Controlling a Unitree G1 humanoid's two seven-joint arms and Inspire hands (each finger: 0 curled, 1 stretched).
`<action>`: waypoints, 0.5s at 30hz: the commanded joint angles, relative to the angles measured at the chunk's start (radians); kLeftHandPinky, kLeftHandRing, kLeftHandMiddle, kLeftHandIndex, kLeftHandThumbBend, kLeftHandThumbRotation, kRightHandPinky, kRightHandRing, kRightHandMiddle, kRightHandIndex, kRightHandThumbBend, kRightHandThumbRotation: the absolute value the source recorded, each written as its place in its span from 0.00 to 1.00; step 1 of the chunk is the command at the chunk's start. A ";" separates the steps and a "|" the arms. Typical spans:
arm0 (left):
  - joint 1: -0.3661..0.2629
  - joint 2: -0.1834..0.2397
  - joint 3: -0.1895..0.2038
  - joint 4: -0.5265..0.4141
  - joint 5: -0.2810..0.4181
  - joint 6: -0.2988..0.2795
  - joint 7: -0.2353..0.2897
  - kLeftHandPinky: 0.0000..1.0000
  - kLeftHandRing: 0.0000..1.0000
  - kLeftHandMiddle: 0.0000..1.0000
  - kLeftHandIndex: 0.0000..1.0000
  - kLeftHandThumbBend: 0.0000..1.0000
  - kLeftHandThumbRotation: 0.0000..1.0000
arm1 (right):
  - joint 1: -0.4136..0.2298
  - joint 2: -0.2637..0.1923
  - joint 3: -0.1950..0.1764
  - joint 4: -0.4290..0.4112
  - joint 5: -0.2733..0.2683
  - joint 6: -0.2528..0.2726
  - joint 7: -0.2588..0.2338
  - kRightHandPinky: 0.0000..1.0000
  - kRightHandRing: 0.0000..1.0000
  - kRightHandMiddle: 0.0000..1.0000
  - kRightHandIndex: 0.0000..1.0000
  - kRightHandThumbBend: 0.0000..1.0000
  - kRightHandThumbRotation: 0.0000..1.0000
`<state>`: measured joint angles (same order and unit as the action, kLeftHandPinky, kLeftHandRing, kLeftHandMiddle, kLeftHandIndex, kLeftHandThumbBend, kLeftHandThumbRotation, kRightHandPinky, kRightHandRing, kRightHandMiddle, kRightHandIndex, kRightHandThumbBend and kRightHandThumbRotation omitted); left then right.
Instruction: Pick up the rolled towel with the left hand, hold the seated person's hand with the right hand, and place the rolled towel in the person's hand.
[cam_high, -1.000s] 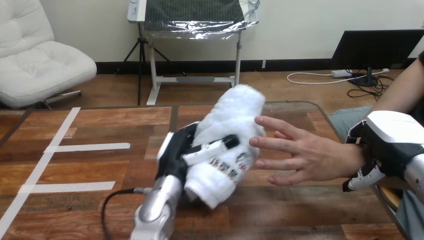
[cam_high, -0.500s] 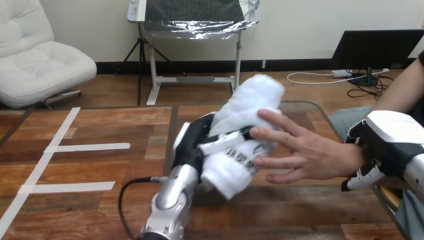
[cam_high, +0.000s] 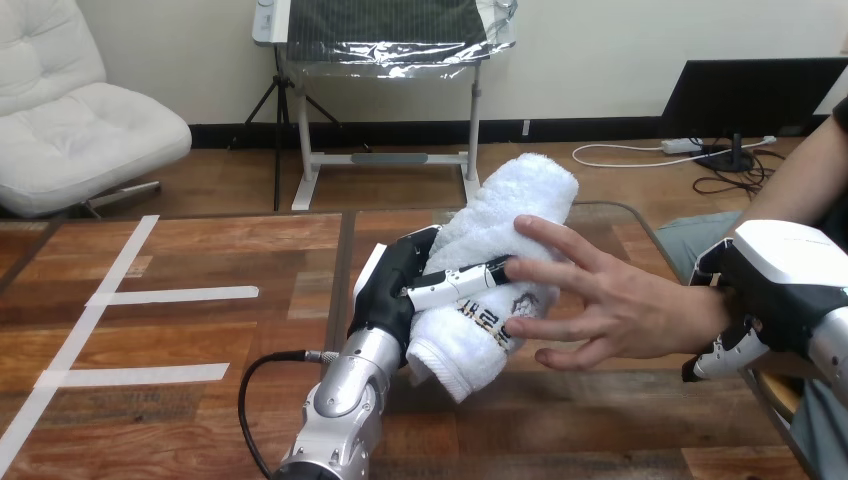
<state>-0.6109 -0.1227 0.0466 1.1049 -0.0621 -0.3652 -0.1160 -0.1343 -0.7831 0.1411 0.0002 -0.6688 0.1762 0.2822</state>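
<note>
Two robot hands in frame. The left arm comes up from bottom centre, forearm angled up-right. The left hand (cam_high: 392, 295) sits mid-frame, fingers and thumb wrapped round the rolled towel (cam_high: 515, 200), held tilted above the table (cam_high: 180, 330) w/ its top end toward upper right. The towel's lower left is partly behind that hand. The person's hand (cam_high: 610, 305) is centre-right, fingers spread, tips touching the towel's right side. The right hand (cam_high: 775, 285) at the right edge covers the person's wrist (cam_high: 705, 315), fingers curled under it. Its thumb shows below the wrist and the arm is cut off by the frame.
</note>
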 joint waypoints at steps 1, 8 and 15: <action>-0.203 -0.127 -0.029 -0.028 0.017 -0.021 0.032 0.28 0.35 0.42 0.49 0.68 0.01 | -0.047 0.022 -0.050 -0.053 0.013 0.001 -0.036 0.27 0.35 0.43 0.49 0.83 0.00; -0.218 -0.154 -0.035 -0.028 0.008 0.006 0.037 0.28 0.35 0.43 0.48 0.69 0.02 | -0.046 0.022 -0.045 -0.052 0.009 0.006 -0.034 0.29 0.36 0.45 0.49 0.82 0.00; -0.219 -0.185 -0.047 -0.029 0.004 0.002 0.042 0.28 0.36 0.43 0.48 0.69 0.03 | -0.041 0.022 -0.044 -0.054 0.009 0.010 -0.031 0.26 0.34 0.42 0.49 0.82 0.00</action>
<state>-0.6109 -0.1239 0.0238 1.1057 -0.0563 -0.3420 -0.0792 -0.1343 -0.7830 0.1411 0.0000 -0.6687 0.1760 0.2767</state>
